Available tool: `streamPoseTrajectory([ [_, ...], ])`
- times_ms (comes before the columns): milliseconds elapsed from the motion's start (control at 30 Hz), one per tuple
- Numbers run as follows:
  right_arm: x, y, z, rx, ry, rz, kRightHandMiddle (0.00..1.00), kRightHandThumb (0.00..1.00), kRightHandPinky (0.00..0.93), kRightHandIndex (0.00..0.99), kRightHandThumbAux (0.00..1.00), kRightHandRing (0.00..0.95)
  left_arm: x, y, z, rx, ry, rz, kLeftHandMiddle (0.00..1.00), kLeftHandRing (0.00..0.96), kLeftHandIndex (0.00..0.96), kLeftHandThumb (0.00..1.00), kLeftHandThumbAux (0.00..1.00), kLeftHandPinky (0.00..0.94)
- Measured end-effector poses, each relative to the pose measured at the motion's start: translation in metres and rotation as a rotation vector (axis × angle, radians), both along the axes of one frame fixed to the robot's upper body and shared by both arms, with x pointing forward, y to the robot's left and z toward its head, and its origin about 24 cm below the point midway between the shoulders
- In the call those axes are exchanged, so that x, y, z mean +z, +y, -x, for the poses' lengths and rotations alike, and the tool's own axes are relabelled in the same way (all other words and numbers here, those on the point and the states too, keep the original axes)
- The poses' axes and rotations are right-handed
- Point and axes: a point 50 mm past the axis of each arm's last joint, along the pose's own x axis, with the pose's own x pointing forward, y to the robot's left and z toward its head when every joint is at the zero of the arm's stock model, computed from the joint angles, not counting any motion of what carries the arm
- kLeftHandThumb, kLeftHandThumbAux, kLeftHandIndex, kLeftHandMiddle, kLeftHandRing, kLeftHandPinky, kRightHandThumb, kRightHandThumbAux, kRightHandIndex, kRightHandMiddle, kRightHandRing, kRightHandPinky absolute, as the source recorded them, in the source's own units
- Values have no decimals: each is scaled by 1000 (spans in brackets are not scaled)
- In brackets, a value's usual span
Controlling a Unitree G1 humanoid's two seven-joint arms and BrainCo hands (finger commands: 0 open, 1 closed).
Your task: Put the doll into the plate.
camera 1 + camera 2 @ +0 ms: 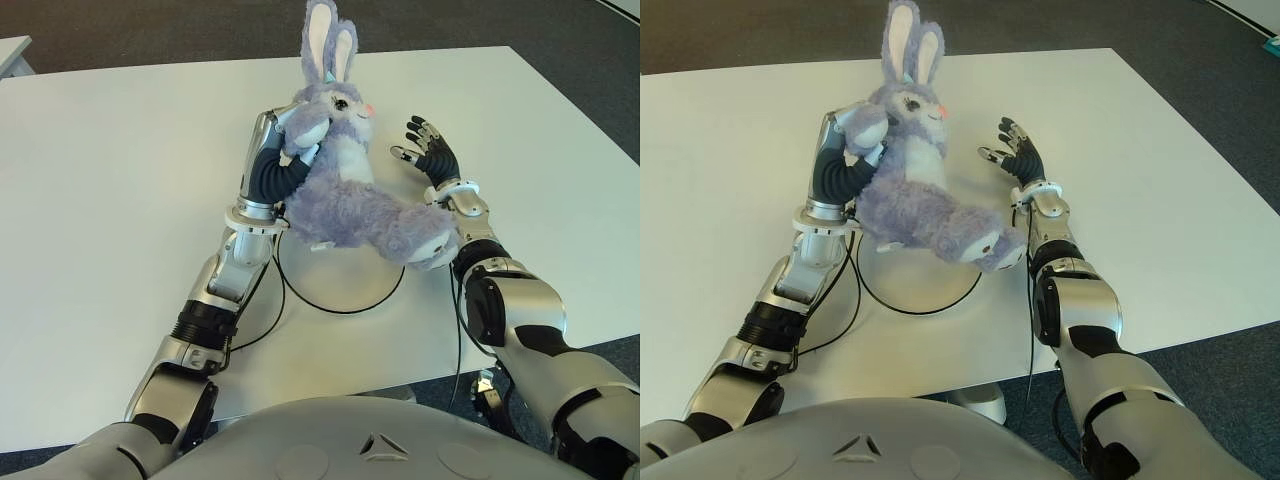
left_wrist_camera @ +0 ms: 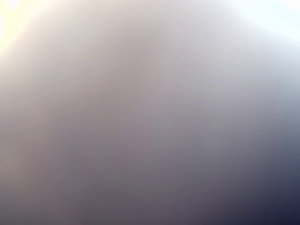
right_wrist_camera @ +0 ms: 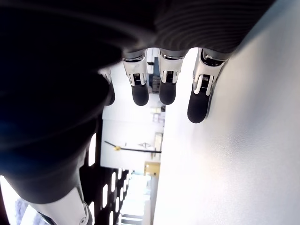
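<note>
left hand (image 1: 285, 150) grips the doll (image 1: 345, 185) mid-frame.
right hand (image 1: 430, 155), fingers spread wide, holds nothing, just right of the doll above the white bench (image 1: 120, 180).

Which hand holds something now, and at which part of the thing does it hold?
The left hand holds the doll by its raised arm, near the head. The right hand, beside the doll on its right, is open and holds nothing.

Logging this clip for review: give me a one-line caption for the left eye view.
Left hand grips a purple bunny doll above the white table; right hand open beside it; no plate visible.
</note>
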Motion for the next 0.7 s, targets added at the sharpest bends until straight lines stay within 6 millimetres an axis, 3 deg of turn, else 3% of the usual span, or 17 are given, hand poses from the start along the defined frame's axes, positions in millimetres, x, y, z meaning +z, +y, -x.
streamPoseTrajectory([
  [700,0,0,0,6,1,-5,43,207,54,24,784,41,0,-1,11,-128,19,29,809,825,443,749,692,817],
])
